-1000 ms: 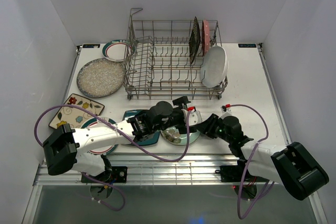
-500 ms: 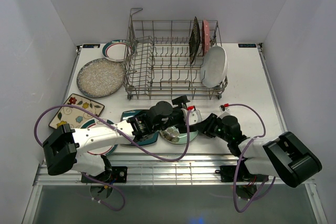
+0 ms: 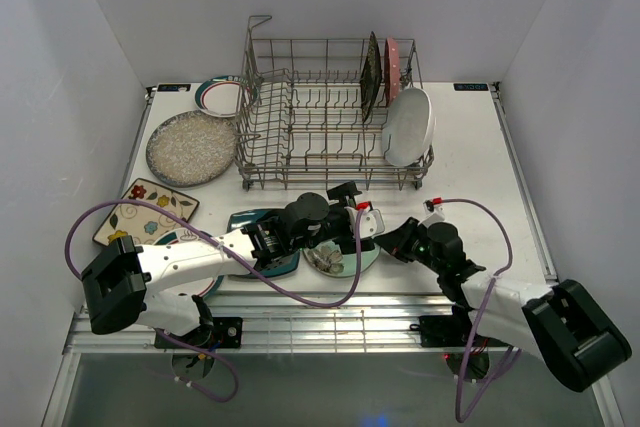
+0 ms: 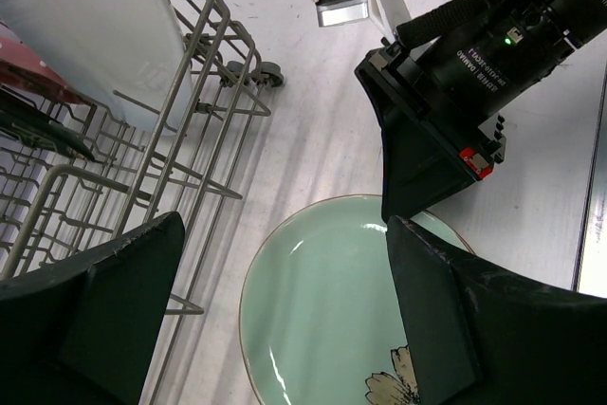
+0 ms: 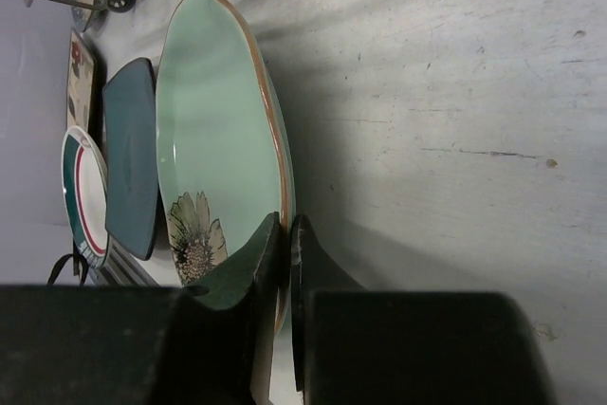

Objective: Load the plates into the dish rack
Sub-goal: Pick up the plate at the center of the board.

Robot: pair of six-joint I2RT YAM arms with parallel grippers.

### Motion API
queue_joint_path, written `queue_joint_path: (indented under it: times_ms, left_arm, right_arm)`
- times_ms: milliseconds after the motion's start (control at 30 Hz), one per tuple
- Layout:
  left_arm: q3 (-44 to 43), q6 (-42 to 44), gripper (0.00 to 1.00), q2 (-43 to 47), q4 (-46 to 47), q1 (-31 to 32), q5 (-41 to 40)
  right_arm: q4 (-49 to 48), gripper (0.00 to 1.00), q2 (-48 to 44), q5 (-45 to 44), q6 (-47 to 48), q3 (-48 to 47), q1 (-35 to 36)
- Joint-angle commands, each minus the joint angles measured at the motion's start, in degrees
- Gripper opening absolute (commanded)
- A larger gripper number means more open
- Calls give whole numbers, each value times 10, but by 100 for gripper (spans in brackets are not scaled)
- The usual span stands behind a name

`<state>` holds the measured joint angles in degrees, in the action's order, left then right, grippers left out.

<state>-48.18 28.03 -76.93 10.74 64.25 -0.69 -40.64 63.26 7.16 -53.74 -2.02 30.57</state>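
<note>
Mint plate (image 5: 213, 130) lies on the white surface (image 3: 470, 147) just in front of the rack (image 3: 330, 172). The right tool (image 5: 285, 227) is pinched onto its rim. The left tool (image 4: 285, 234) hangs spread wide above the plate.

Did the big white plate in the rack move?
No. The white oval plate sits at the same right end of the dish rack as before.
</note>
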Motion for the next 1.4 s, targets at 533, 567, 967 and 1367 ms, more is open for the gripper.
queue_joint_path:
  times_ms: [533,567,967,1367]
  left_arm:
    - [-7,-35,98,41,12,2,-52]
    - [-6,-37,98,44,15,2,-59]
    - [-12,-111,98,85,38,-42,-77]
    - [-15,-143,98,107,40,-75,-66]
  right_arm:
    - [275,8,-336,-87,34,30,3]
    - [287,8,-337,-85,36,3,3]
    - [356,8,-373,-92,57,-22,3]
    - [447,8,-382,-87,107,-86,3]
